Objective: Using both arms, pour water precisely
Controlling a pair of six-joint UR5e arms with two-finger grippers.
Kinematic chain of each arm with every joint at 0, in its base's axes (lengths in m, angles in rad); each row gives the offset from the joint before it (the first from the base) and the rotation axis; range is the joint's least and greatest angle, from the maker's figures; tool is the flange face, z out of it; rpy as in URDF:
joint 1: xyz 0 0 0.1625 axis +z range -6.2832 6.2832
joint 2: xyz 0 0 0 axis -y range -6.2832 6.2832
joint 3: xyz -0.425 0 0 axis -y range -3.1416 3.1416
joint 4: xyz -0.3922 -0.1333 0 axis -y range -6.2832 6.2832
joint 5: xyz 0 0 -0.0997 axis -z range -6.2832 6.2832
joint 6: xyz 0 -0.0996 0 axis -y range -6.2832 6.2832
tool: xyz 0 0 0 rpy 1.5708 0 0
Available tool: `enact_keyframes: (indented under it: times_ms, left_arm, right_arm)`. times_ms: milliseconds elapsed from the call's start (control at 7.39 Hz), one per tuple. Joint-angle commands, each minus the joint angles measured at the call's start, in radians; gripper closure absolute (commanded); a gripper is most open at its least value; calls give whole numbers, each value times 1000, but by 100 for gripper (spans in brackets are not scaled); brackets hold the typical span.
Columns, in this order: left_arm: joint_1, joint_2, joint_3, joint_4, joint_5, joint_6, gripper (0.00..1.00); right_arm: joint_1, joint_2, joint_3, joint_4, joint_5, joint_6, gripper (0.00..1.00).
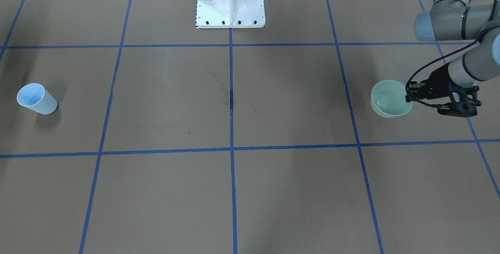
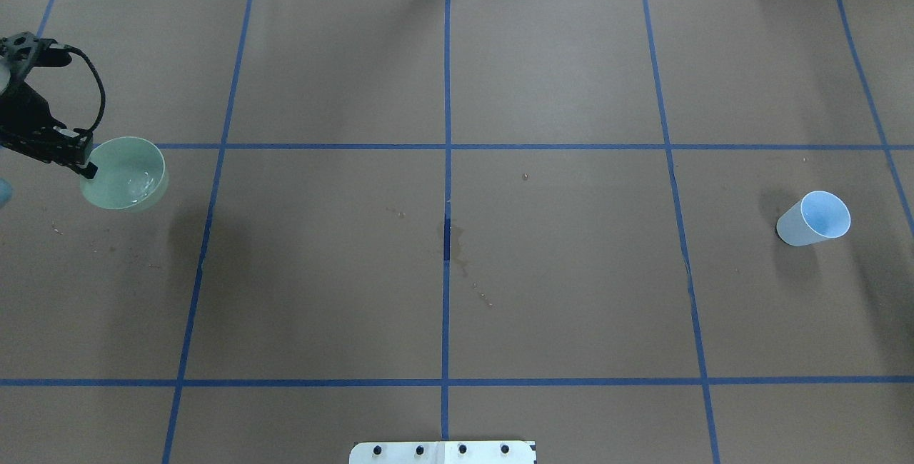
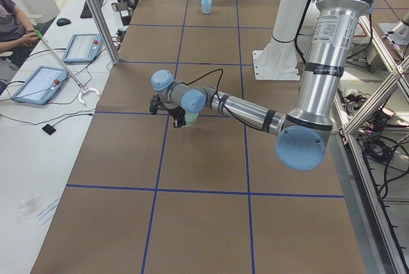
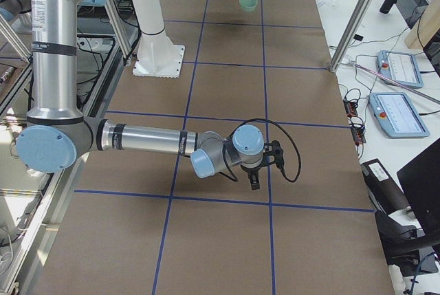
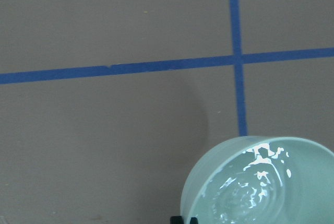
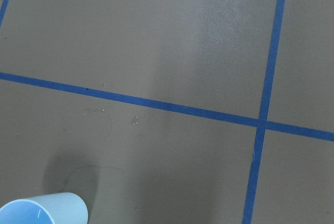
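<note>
The left arm [image 1: 468, 66] is pinching the green bowl [image 1: 386, 99] by its rim in closed jaws, water [image 5: 250, 195] rippling inside, so any jerk is risking a spill short of the blue cup [image 2: 814, 220]; the right arm [image 4: 144, 138] jaws, can't tell.

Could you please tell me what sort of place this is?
Probably a robotics lab: left arm and right arm at a tape-gridded table, control pendants on a side bench, seated operator.
</note>
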Motion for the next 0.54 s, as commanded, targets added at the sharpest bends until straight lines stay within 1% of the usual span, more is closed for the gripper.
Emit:
enact_keyframes:
  times_ms: [0, 135, 406]
  left_arm:
    - [-26, 25, 83, -2, -10, 90, 100]
    - [-33, 25, 124, -15, -43, 118, 100]
    - [-37, 26, 154, -34, -56, 138, 100]
  right_arm:
    - [0, 0, 1, 0, 0, 0, 1]
    - [0, 1, 1, 0, 0, 0, 1]
    - [0, 1, 1, 0, 0, 0, 1]
